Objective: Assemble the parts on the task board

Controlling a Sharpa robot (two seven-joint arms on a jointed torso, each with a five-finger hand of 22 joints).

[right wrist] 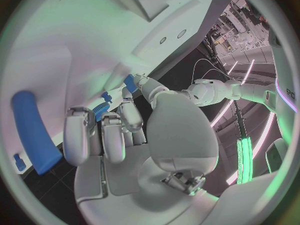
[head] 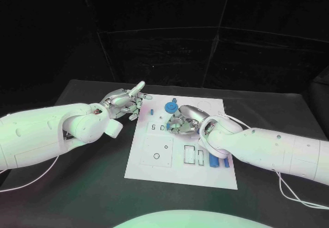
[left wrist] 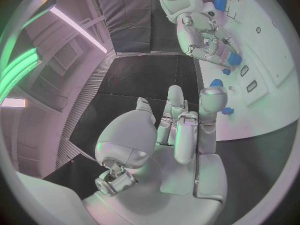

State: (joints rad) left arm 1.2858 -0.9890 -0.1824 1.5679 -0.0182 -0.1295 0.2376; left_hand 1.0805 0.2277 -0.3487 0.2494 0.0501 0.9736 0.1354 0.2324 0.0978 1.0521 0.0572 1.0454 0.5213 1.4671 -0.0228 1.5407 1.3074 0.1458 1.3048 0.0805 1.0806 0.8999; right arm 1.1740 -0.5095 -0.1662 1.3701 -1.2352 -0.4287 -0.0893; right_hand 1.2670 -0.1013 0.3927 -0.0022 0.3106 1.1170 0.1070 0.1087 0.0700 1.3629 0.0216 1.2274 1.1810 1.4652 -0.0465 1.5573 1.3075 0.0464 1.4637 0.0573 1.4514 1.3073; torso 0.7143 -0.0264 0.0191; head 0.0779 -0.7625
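The right hand [head: 182,119] hovers fingers-down over the board [head: 154,166] (grip unclear) beside a blue part [head: 170,106] at its twelve o'clock, while the left hand [head: 126,103] hovers spread, empty, at nine.

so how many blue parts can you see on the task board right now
At least 5, maybe more hidden under the right hand: a round part at the task board's far edge, a small part by its left edge, one at the right hand's fingers, and two long parts near its right edge.
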